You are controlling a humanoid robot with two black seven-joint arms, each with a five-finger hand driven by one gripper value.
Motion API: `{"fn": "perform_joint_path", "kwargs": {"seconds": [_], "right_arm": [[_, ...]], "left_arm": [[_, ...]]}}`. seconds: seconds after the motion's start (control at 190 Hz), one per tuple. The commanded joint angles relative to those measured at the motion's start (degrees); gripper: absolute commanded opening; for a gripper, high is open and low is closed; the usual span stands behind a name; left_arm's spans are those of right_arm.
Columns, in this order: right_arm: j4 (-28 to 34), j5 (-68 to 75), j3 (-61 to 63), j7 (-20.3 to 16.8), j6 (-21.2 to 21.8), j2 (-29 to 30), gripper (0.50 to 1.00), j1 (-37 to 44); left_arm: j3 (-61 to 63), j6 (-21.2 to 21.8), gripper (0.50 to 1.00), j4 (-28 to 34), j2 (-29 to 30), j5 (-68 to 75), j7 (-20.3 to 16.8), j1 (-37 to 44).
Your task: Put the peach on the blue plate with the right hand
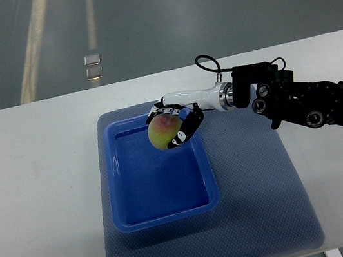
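Observation:
A yellow-red peach [161, 132] is held in my right hand [172, 127], whose black-and-white fingers are curled around it. The hand hovers over the far right part of the blue rectangular plate [119, 176], a shallow tray lying on a blue mat. Whether the peach touches the tray floor I cannot tell; it appears slightly above it. My right arm [297, 99] reaches in from the right edge. The left arm does not show.
The blue mat [262, 205] covers the middle of a white table [37, 189]. The table's far edge runs behind the tray, with grey floor and a pale stripe beyond. A black cable [208, 64] loops above the wrist.

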Motion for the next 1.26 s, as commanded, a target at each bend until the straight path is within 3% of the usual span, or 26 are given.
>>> {"fn": "perform_joint_path", "kwargs": {"seconds": [0.0,0.084,0.089,0.111,0.132,0.137,0.179,0.184,0.189,0.195,0.2,0.205,0.216,0.521,0.537,0.653,0.721,0.795,0.805,0.947,1.089,1.253], "right_arm": [[-3.76,-0.95,-2.0,0.15,-2.07,3.88,0.527,-0.92],[-4.46,-0.95,-2.26,0.15,-2.33,4.58,0.539,-1.01],[-4.64,-0.95,-2.26,0.15,-2.33,5.01,0.602,-1.18],[-4.64,-0.95,-2.26,0.15,-2.33,5.02,0.619,-1.27],[-4.64,-0.95,-2.17,0.23,-2.33,5.02,0.66,-1.45],[-4.64,-0.95,-2.17,0.23,-2.42,5.02,0.692,-1.62],[-4.64,-0.95,-2.17,0.23,-2.42,5.02,0.693,-1.62],[-4.64,-0.78,-1.3,0.15,-2.51,5.1,0.842,-1.89],[-4.64,-0.78,-1.29,0.15,-2.51,5.11,0.844,-1.89],[-4.64,-0.6,-1.29,0.15,-2.51,5.11,0.888,-1.89],[-4.64,-0.6,-1.29,0.15,-2.51,5.11,0.889,-1.89],[-4.55,-0.43,-1.21,0.15,-2.51,5.02,0.923,-1.89],[-4.55,-0.25,-1.2,0.23,-2.51,4.93,0.938,-1.89],[0.11,2.56,5.65,0.23,0.65,-1.05,0.94,0.05],[1.51,4.67,8.63,0.41,2.85,-4.12,0.94,0.4],[1.87,7.57,12.86,0.67,3.55,-7.11,0.94,-0.22],[1.6,16.0,23.57,1.73,4.08,-9.57,0.94,-6.36],[1.43,18.3,25.78,2.34,4.08,-9.48,0.94,-8.3],[1.25,25.4,33.06,4.36,4.17,-8.87,0.94,-13.57],[-3.49,45.52,44.58,6.56,4.17,-4.92,0.94,-22.36],[-12.19,60.65,48.1,6.82,5.05,0.45,0.94,-23.42],[-13.34,63.91,48.19,9.55,7.07,1.06,0.94,-23.51]], "left_arm": [[0.0,0.08,1.0,-0.1,0.0,0.0,0.01,0.0],[0.0,0.08,1.0,-0.01,0.0,0.0,0.01,0.0],[0.0,0.08,1.0,-0.01,0.0,0.0,0.01,0.0],[0.0,0.08,1.0,-0.01,0.0,0.0,0.01,0.0],[0.0,0.08,1.0,-0.01,0.0,0.0,0.01,0.0],[0.0,0.08,1.0,-0.01,0.0,-0.09,0.01,0.0],[0.0,0.08,1.0,-0.01,0.0,-0.09,0.01,0.0],[0.0,0.08,1.0,-0.01,0.0,-0.09,0.01,0.0],[0.0,0.08,1.0,-0.01,0.0,-0.09,0.01,0.0],[0.0,0.08,1.0,0.08,0.0,-0.09,0.01,0.0],[0.0,0.08,1.0,0.08,0.0,-0.09,0.01,0.0],[0.0,0.08,1.0,-0.01,0.0,-0.09,0.01,0.0],[0.0,0.08,1.0,-0.01,0.0,-0.09,0.01,0.0],[0.0,0.08,1.0,-0.01,0.0,-0.09,0.01,0.0],[0.0,0.08,1.0,-0.01,0.0,-0.09,0.01,0.0],[0.08,0.08,1.0,-0.01,0.0,-0.09,0.01,0.0],[0.0,0.17,1.0,0.08,0.0,-0.18,0.01,0.0],[0.0,0.17,1.0,0.08,0.0,-0.18,0.01,0.0],[0.0,0.17,1.0,0.08,0.0,-0.18,0.01,0.0],[0.0,0.17,1.0,-0.1,0.0,-0.09,0.01,0.0],[0.0,0.17,1.0,-0.18,0.0,-0.18,0.01,0.0],[0.08,0.17,1.0,-0.01,0.0,-0.18,0.01,0.0]]}}
